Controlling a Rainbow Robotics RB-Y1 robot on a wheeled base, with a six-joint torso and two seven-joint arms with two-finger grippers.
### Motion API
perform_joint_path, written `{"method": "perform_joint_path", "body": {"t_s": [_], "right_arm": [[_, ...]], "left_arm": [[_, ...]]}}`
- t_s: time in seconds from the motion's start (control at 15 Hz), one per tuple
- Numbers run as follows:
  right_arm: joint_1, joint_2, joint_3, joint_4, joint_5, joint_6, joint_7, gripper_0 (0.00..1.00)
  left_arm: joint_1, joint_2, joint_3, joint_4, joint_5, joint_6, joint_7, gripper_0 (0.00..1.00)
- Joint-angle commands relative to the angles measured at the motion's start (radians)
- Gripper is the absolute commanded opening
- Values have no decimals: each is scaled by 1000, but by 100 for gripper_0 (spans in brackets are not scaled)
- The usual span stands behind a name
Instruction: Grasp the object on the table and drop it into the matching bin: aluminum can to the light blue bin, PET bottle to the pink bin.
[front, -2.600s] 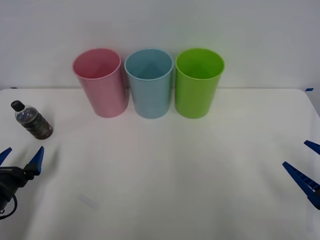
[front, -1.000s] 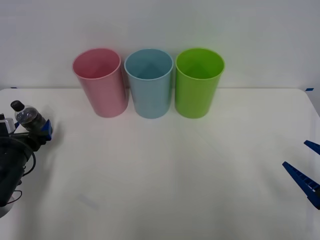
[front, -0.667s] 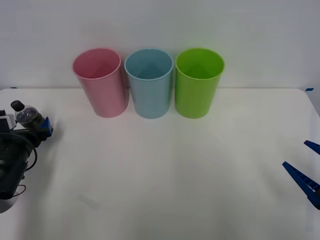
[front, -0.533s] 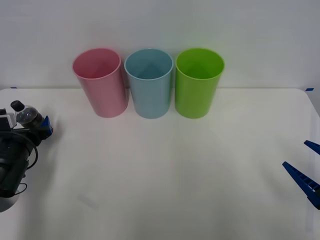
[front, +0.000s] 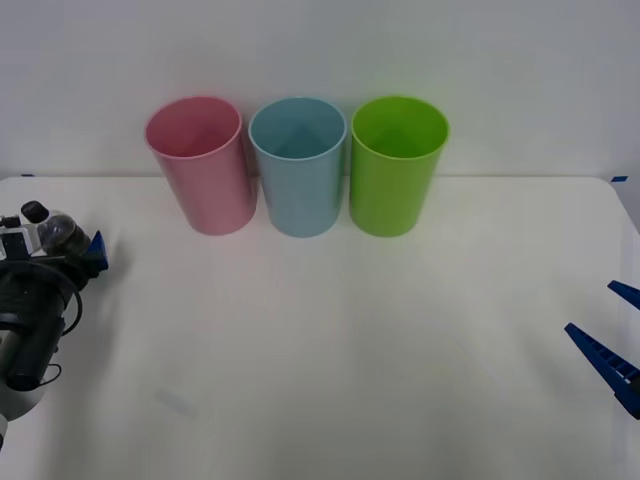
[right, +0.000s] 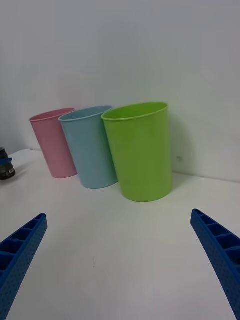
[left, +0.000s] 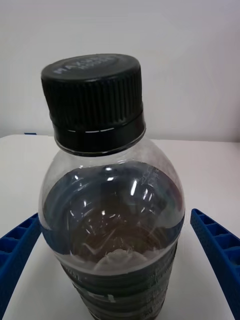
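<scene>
Your left claw (left: 120, 260) sits wide around the upright PET bottle (left: 112, 200), at the surface's (front: 330, 330) left edge.

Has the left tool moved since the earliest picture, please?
Yes. The left tool advanced up the table toward the far wall, around the PET bottle, left of the pink bin.

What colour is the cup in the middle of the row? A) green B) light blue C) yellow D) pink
B: the light blue bin stands between the pink bin on one side and the green bin on the other.
</scene>
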Motion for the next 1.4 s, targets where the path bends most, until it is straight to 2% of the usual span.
{"method": "perform_joint_path", "body": {"t_s": [0.07, 0.47, 0.8, 1.0, 1.4], "right_arm": [[0, 0, 0, 0, 0, 0, 0, 100], [0, 0, 0, 0, 0, 0, 0, 100], [0, 0, 0, 0, 0, 0, 0, 100], [0, 0, 0, 0, 0, 0, 0, 100], [0, 0, 0, 0, 0, 0, 0, 100]], "left_arm": [[0, 0, -4, -1, -3, 0, 1, 2], [0, 0, -12, -1, 8, -3, 1, 0], [31, 32, -24, -17, 60, -68, -1, 0], [126, 80, -92, -142, 174, -74, 6, 0], [310, 101, -116, -413, 281, -77, 32, 0]]}}
